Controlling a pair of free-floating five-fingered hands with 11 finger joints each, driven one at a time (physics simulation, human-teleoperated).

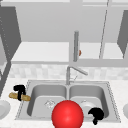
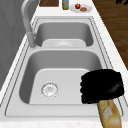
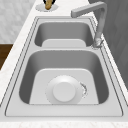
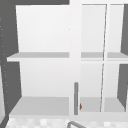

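A red ball [image 1: 67,115] sits before the sink [image 1: 67,86], faucet [image 1: 72,72] behind.

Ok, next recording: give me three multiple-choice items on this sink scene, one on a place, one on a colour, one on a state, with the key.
1. Where does the white plate lie?
A. in the right basin of the sink
B. in the left basin
C. on the cabinet shelf

2. What colour is the ball at the sink's front edge?
A. green
B. red
C. yellow

3. What is the left hand doing?
A. hanging open above the faucet
B. pressing flat on a plate
C. its fingers curl round the baguette

Key: A, the right side view shows the plate in the near basin; B, the front view shows it red; C, the left side view shows the hand wrapped on the loaf.
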